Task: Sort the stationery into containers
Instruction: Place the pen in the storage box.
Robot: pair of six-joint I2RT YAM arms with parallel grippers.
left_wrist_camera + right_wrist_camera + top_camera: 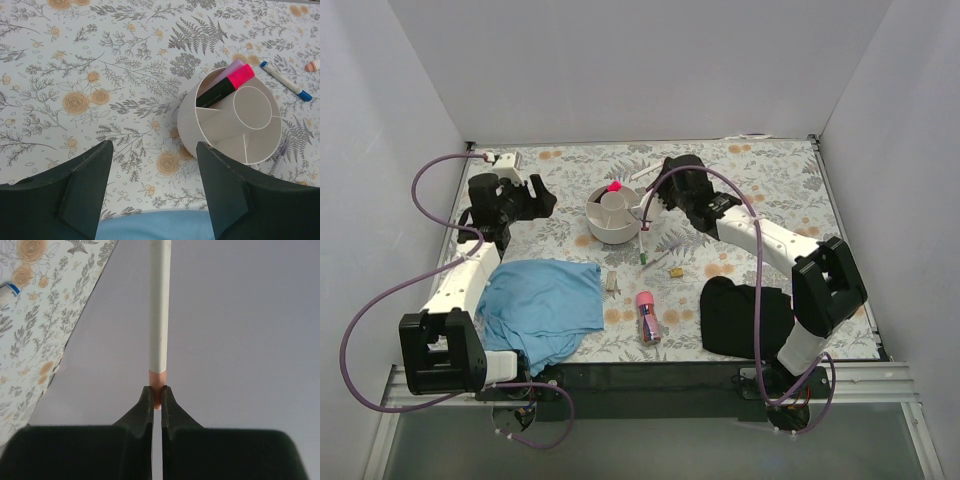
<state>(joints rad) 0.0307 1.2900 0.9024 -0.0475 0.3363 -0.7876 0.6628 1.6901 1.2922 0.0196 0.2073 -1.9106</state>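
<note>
Right jaws pinch a white pen [160,315] by its peach end, shaft pointing straight out; left jaws gape empty.

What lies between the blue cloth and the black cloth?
The top view shows the stubby pink tube lying between the blue cloth and the black cloth, touching neither.
</note>
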